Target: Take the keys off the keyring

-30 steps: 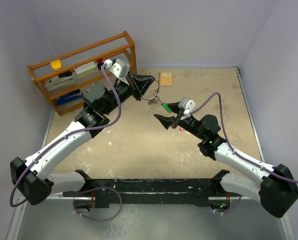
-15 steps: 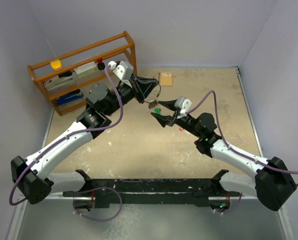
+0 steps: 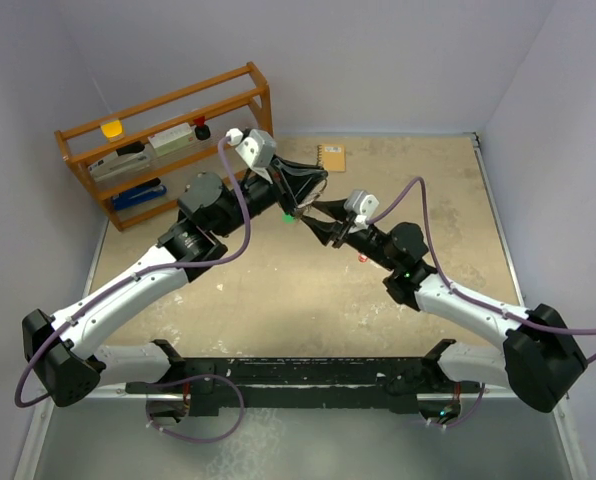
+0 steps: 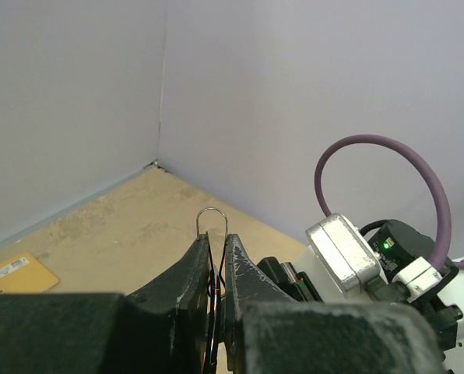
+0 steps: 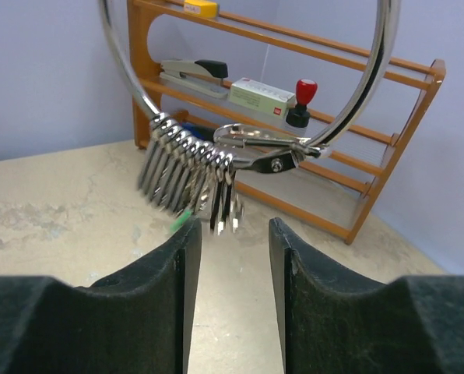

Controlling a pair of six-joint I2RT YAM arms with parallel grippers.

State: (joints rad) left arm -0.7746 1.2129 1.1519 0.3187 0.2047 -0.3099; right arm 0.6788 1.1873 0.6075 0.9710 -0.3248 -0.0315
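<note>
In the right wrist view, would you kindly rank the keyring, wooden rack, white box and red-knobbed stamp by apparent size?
1. keyring and wooden rack: about alike; the ring is cropped and close to the camera, so unranked.
2. white box
3. red-knobbed stamp, slightly smaller

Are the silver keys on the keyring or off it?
On. The right wrist view shows the silver keys hanging in a row from the keyring.
</note>
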